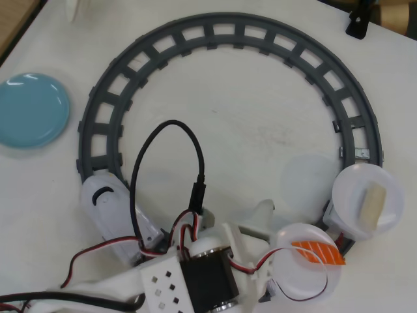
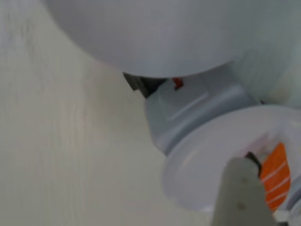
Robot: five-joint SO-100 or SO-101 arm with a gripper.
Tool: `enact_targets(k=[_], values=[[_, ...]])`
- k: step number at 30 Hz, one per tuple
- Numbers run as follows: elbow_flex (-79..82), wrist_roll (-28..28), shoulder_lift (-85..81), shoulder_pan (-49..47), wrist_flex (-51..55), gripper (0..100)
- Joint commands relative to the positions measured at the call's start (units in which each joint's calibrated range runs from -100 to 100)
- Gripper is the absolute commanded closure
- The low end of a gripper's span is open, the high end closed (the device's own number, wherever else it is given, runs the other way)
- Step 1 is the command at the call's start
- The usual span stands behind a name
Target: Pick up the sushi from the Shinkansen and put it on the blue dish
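The orange, white-striped sushi [image 1: 318, 253] lies on the round white plate of a Shinkansen car [image 1: 306, 277] at the lower right of the overhead view. The Shinkansen's white nose [image 1: 107, 203] sits at the lower left of the track. In the wrist view my gripper [image 2: 261, 172] is right at the sushi [image 2: 275, 178]. One grey finger [image 2: 240, 197] stands just left of it and the other finger is out of frame. Nothing is held and the jaws look open. The blue dish [image 1: 34, 109] rests on the table at the far left, with nothing on it.
A dark grey circular track [image 1: 225, 31] rings the table's middle. Another train plate [image 1: 352, 195] at the right carries a pale beige sushi piece [image 1: 373, 205]. My arm's body [image 1: 202, 277] and a black looping cable [image 1: 169, 140] fill the lower centre.
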Motion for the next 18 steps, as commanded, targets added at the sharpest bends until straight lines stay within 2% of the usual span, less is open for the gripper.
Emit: enact_targets(k=[1, 9, 18], values=[[-2.1, -2.0, 0.1, 2.1, -2.5, 59], [-5.7, -5.3, 8.7, 4.2, -1.9, 60], [-14.1, -6.0, 12.0, 4.1, -0.3, 60]])
